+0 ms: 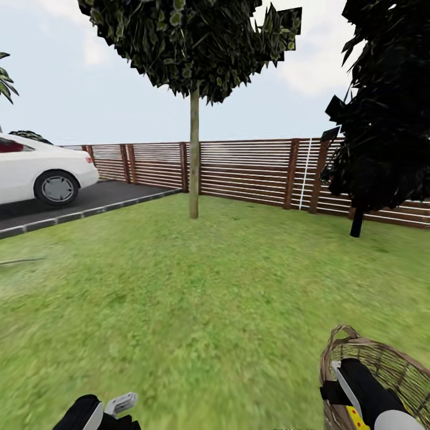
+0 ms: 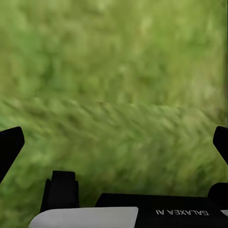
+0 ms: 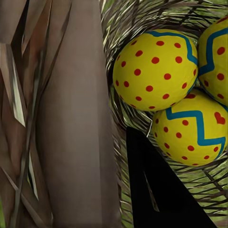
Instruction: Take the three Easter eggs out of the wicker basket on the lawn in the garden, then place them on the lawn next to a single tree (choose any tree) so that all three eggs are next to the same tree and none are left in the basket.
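Grass fills the near ground: the lawn (image 1: pixel 197 286) runs from the robot out to the fence (image 1: pixel 251 170), with a white car (image 1: pixel 36 170) far left on the drive. The left gripper (image 2: pixel 114 142) hangs low at near left over bare grass, fingers spread wide and empty. Farther off, centre-left, stands the tree (image 1: pixel 194 155) with its thin pale trunk; a black tree (image 1: pixel 382 119) stands far right. At near right the basket (image 1: pixel 382 358) is lifted off the grass, and the right gripper (image 1: pixel 343 373) pinches its rim. The right wrist view shows one dark finger (image 3: pixel 156 190) inside the weave beside all three eggs (image 3: pixel 154 69), so none is out yet. Carrying the basket to the tree seems the step in hand. Keep it level and move slowly so the eggs stay put, and stop close to the trunk before lifting them out.
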Motion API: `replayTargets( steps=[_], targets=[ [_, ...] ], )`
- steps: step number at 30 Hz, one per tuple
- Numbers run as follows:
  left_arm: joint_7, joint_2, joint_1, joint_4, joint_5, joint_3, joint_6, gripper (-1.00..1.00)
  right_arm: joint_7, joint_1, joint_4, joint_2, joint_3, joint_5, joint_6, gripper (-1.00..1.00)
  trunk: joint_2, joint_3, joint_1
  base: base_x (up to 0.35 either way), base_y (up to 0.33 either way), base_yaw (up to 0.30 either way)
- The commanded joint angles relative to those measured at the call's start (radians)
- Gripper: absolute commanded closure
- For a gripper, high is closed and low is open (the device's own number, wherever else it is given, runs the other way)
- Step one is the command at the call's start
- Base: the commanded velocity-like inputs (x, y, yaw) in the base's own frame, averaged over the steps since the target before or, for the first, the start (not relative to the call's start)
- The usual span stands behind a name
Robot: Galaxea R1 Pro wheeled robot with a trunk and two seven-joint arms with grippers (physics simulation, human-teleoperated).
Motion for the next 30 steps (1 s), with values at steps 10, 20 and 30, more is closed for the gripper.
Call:
replayTargets(
  steps=[10,20,30],
  targets=[
    [-0.001,-0.014,0.000,-0.001,-0.002,0.003,0.006,-1.00,-0.001,-0.001,-0.001,-0.001,-0.003,0.018,0.004,1.00,-0.001,0.004,0.000,0.242,-0.217,-0.281],
    [-0.001,-0.021,0.000,0.002,-0.002,0.003,0.006,-1.00,-0.001,-0.001,-0.001,-0.001,-0.002,0.018,0.004,1.00,-0.001,0.010,0.000,0.256,-0.233,-0.281],
    [-0.002,-0.029,0.000,0.003,-0.002,0.003,0.004,-1.00,0.000,-0.001,-0.001,-0.001,-0.003,0.018,0.005,1.00,-0.001,0.015,0.000,0.169,-0.152,-0.281]
  ],
)
